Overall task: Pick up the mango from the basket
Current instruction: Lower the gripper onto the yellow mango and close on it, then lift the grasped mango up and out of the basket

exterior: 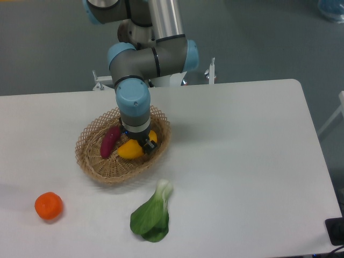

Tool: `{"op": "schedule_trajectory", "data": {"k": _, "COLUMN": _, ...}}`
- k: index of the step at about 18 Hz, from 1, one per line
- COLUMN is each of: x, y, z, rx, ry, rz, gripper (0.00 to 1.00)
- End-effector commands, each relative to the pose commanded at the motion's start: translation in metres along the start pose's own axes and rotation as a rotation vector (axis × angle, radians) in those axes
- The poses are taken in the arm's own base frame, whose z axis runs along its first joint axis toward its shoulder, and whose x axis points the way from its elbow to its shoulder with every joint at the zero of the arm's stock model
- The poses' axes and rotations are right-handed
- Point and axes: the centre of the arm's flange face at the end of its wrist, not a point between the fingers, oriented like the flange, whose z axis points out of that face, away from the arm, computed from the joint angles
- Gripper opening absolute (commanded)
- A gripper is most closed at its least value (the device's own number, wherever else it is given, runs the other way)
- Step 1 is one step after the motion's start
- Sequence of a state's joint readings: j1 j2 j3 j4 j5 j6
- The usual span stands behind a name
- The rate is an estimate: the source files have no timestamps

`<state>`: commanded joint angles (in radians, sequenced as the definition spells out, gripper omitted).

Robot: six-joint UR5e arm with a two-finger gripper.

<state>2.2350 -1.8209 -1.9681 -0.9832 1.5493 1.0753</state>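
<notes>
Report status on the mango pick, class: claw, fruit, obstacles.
Claw down in basket, on mango; grip unclear. Mango not lifted. Purple vegetable close alongside.

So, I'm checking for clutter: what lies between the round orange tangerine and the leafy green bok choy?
Nothing: in the fixed camera view, only bare white table separates the round orange tangerine from the leafy green bok choy.

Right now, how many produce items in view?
4: mango and purple vegetable in the basket; tangerine front-left on the table; bok choy front-center. The arm may hide more.
</notes>
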Motion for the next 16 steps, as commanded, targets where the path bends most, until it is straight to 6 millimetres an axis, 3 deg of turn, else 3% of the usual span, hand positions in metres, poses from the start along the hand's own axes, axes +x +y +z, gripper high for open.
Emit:
{"op": "schedule_trajectory", "data": {"k": 6, "x": -0.010, "y": 0.011, "z": -0.033, "rx": 0.076, "ry": -0.029, "rz": -0.035, "gripper": 0.36}}
{"op": "schedule_trajectory", "data": {"k": 9, "x": -0.025, "y": 0.015, "z": -0.051, "rx": 0.136, "ry": -0.040, "rz": -0.062, "gripper": 0.36}}
{"op": "schedule_trajectory", "data": {"k": 16, "x": -0.079, "y": 0.047, "z": -0.092, "rx": 0.179, "ry": -0.117, "rz": -0.149, "gripper": 0.37}}
